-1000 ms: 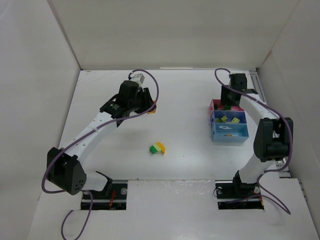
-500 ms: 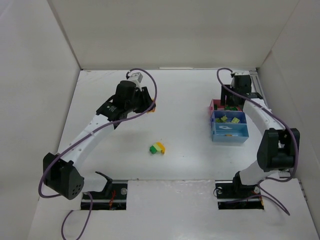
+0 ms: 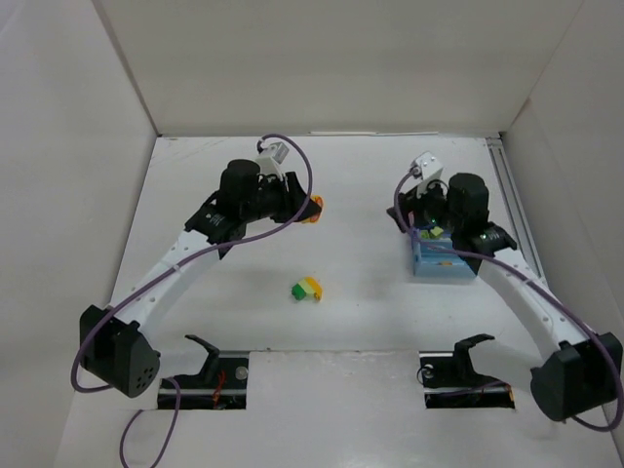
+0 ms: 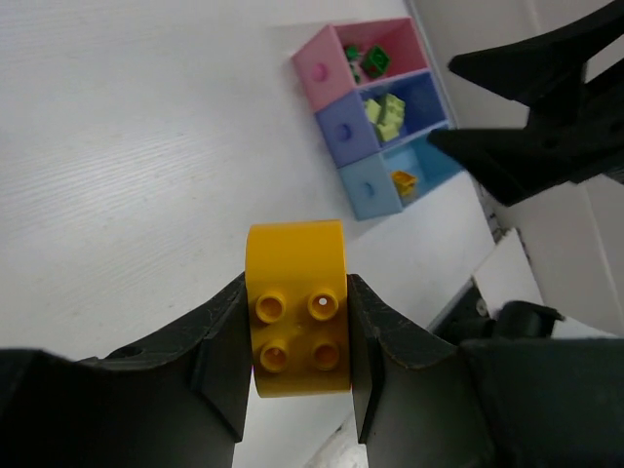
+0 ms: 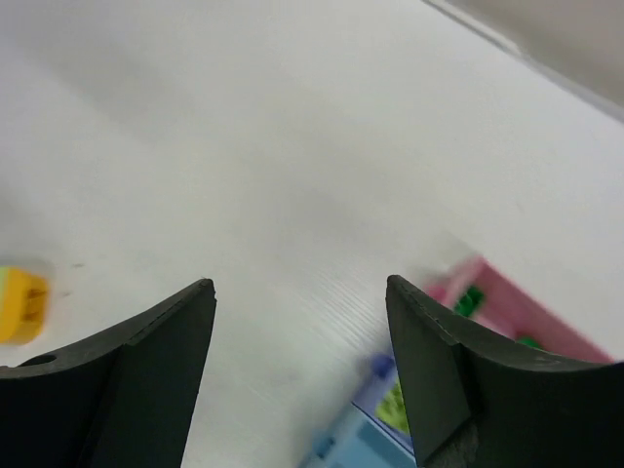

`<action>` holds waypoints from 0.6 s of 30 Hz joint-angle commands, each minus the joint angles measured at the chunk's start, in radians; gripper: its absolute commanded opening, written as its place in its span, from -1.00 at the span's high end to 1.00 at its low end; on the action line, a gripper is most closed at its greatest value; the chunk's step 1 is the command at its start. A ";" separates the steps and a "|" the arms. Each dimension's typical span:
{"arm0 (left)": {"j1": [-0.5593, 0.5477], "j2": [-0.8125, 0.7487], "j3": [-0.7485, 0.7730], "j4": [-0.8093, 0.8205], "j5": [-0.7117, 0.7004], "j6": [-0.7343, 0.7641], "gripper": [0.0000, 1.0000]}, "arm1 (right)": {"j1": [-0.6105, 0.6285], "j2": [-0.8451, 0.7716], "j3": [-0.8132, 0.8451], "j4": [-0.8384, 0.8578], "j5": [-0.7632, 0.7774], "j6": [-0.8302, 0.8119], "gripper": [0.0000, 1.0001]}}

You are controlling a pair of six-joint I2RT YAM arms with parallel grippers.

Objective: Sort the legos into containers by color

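My left gripper [image 4: 295, 292] is shut on a yellow-orange four-stud lego [image 4: 297, 307], held above the table left of centre [image 3: 314, 207]. The containers stand in a row at the right: the pink one [image 4: 322, 68] holds dark green legos [image 4: 375, 60], the dark blue one [image 4: 341, 132] holds pale green ones [image 4: 388, 112], and the light blue one [image 4: 375, 190] holds an orange one [image 4: 404, 181]. My right gripper [image 5: 299, 285] hangs open and empty over the trays [image 3: 417, 219], hiding the pink one and part of the dark blue one from above. A green and yellow clump [image 3: 308, 289] lies mid-table.
White walls enclose the table on the left, far and right sides. The two arm bases [image 3: 210, 370] sit at the near edge. The right arm's black fingers [image 4: 546, 107] reach across the upper right of the left wrist view.
The right arm has swung from the far end of the trays towards the middle of the table, its jaws opening wider. The left gripper has shifted right with the yellow-orange lego.
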 commanded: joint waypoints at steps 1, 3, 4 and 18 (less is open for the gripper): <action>-0.004 -0.023 -0.029 0.158 0.194 -0.034 0.93 | 0.121 -0.082 -0.035 0.148 -0.159 -0.109 -0.52; -0.004 -0.023 -0.042 0.228 0.259 -0.056 0.93 | 0.193 -0.129 -0.058 0.206 -0.202 -0.132 -0.54; -0.004 -0.023 -0.054 0.254 0.337 -0.067 0.93 | 0.212 -0.142 -0.072 0.225 -0.237 -0.132 -0.54; -0.216 0.216 0.150 0.202 0.160 0.086 0.91 | 0.057 -0.240 0.080 -0.131 0.395 0.167 -0.78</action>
